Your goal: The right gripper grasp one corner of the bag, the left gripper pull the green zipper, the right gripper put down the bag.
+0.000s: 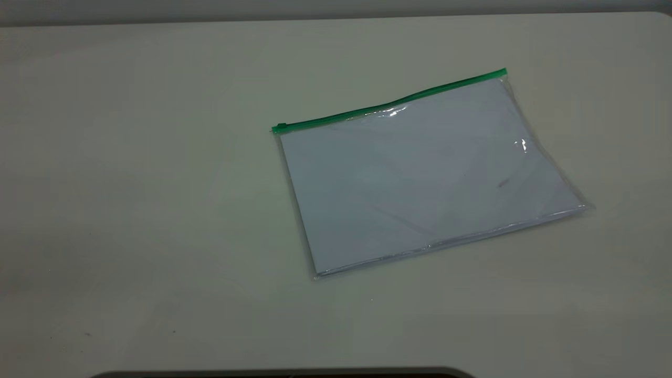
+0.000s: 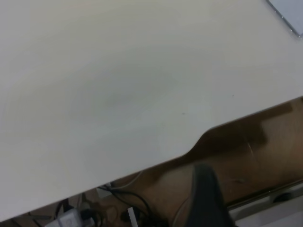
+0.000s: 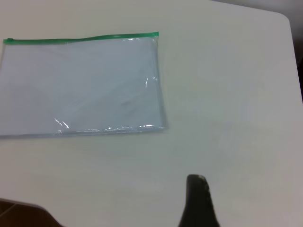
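The bag (image 1: 420, 173) lies flat on the pale table, clear and glossy, with white paper showing through. The green zipper (image 1: 388, 105) runs along its far long edge, and the small slider tab (image 1: 280, 127) sits at the left end. No gripper shows in the exterior view. In the right wrist view the bag (image 3: 80, 85) and its green zipper (image 3: 80, 39) lie ahead of the dark tip of my right gripper (image 3: 198, 201), well apart from it. My left gripper (image 2: 208, 198) hangs off the table's edge, and only one corner of the bag (image 2: 289, 12) shows there.
The table (image 1: 131, 184) stretches bare to the left of the bag. Its front edge (image 2: 199, 142) has a curved notch, with cables (image 2: 118, 203) and brown floor below it. A dark curved shape (image 1: 283, 374) lies along the bottom of the exterior view.
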